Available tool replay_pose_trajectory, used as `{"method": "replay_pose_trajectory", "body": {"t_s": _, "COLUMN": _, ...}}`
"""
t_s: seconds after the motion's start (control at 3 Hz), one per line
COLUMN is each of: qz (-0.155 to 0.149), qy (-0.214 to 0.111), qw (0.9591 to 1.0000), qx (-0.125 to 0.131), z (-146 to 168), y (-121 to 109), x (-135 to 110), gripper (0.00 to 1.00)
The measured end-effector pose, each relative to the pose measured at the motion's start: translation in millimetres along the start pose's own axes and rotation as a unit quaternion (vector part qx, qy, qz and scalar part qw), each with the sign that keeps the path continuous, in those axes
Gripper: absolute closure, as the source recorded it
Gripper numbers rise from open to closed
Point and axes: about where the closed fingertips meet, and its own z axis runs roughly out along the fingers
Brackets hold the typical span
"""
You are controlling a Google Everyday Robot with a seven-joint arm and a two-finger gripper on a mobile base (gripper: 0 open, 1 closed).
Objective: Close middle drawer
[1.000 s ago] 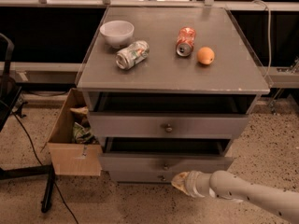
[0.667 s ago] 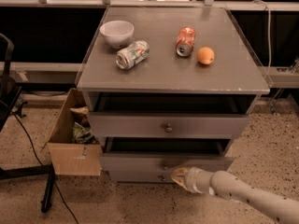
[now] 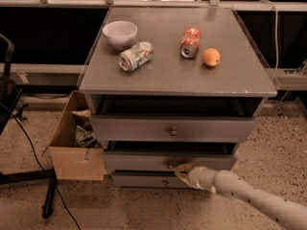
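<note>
The gripper [image 3: 183,170], clenched or released I cannot tell, appears to touch the middle drawer [image 3: 144,161] front just right of its knob [image 3: 169,165], below the cabinet [image 3: 168,83] front edge; closing lies straight inward.

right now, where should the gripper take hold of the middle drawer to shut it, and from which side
Take the middle drawer at its small round knob, or press the flat front beside it, coming straight from the front: it stands partly out and slides straight back. The gripper sits at that front, close beside the knob.
</note>
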Motion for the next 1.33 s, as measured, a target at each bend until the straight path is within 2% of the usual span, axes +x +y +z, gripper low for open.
{"method": "replay_pose_trajectory", "body": {"t_s": 0.33, "qz": -0.014, "qy": 0.000, "qw": 0.9998, "qx": 0.015, "z": 13, "y": -21, "x": -2, "gripper": 1.00}}
{"method": "replay_pose_trajectory", "body": {"t_s": 1.0, "qz": -0.020, "qy": 0.001, "qw": 0.9995, "qx": 0.024, "z": 18, "y": -29, "x": -4, "gripper": 1.00}}
{"method": "replay_pose_trajectory", "body": {"t_s": 1.33, "qz": -0.001, "qy": 0.018, "qw": 0.9997, "qx": -0.019, "z": 9, "y": -11, "x": -8, "gripper": 1.00}}
